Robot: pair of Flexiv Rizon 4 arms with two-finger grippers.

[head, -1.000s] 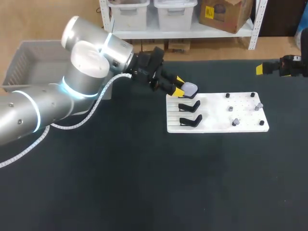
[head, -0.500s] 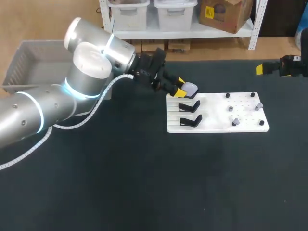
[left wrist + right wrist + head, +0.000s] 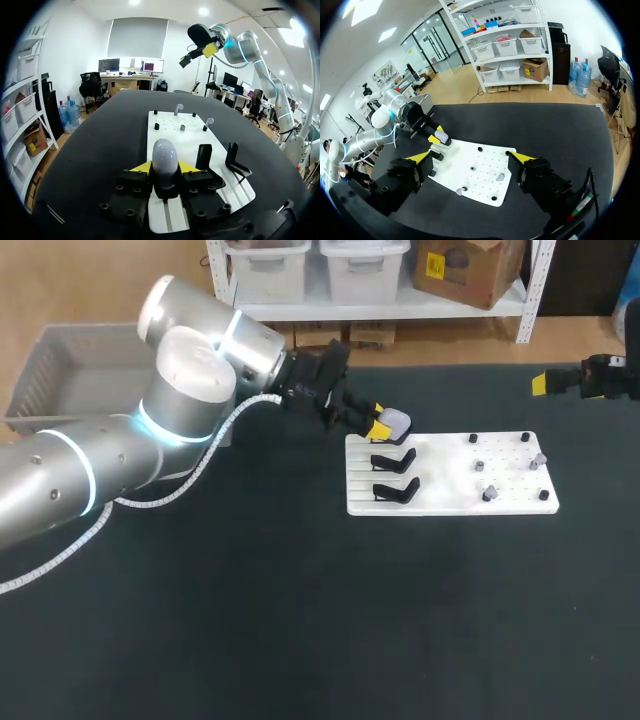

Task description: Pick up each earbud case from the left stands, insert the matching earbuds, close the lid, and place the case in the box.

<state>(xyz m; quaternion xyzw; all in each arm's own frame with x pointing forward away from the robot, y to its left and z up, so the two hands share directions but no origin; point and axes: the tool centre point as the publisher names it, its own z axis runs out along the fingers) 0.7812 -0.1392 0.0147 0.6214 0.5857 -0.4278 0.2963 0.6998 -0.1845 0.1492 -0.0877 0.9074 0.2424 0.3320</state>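
Note:
A grey, egg-shaped earbud case (image 3: 397, 421) (image 3: 164, 156) stands at the far left corner of the white board (image 3: 450, 502), on a stand that it mostly hides. My left gripper (image 3: 384, 426) (image 3: 164, 168) is shut on it, one yellow tip pressed to each side. Two bare black stands (image 3: 394, 460) (image 3: 397, 490) sit nearer on the board. Two small grey earbuds (image 3: 540, 458) (image 3: 488, 494) rest on pegs at the board's right end. My right gripper (image 3: 470, 158) hangs open and empty, high over the table's far right edge (image 3: 556, 382).
A grey plastic box (image 3: 60, 340) stands at the table's far left, behind my left arm. Several short black pegs (image 3: 473, 438) dot the board's right half. Dark tabletop (image 3: 300, 620) spreads in front of the board.
My left gripper's fingers have drawn together onto the earbud case, and the left arm has shifted slightly. The right arm has stayed where it was.

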